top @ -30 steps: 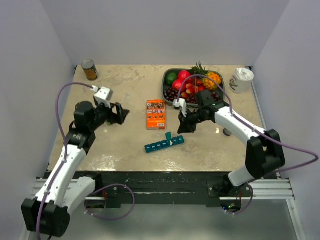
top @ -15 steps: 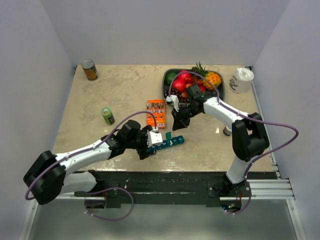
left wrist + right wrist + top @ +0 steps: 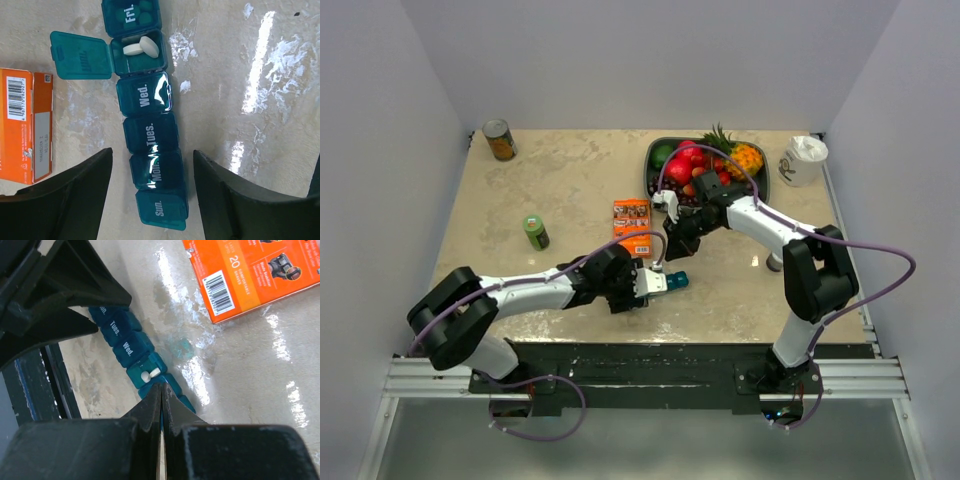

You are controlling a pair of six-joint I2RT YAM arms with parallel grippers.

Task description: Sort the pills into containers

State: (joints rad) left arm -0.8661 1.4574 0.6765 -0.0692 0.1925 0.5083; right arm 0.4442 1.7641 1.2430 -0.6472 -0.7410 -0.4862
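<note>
The left tool (image 3: 152, 167) is straddling the pill organiser (image 3: 145, 95), jaws partly open, gaps either side; the right tool (image 3: 161, 392) is hovering above it, pinched shut.

The organiser (image 3: 150, 135) lies near the front edge of the table (image 3: 570, 180), with the box (image 3: 630, 215) just behind it. Two pills (image 3: 141, 46) lie in its open compartment. The fruit tray (image 3: 648, 178) sits behind and to the right, with a cup (image 3: 804, 160) to its right. A can (image 3: 500, 140) stands in the far left corner and a bottle (image 3: 535, 232) left of the box.
</note>
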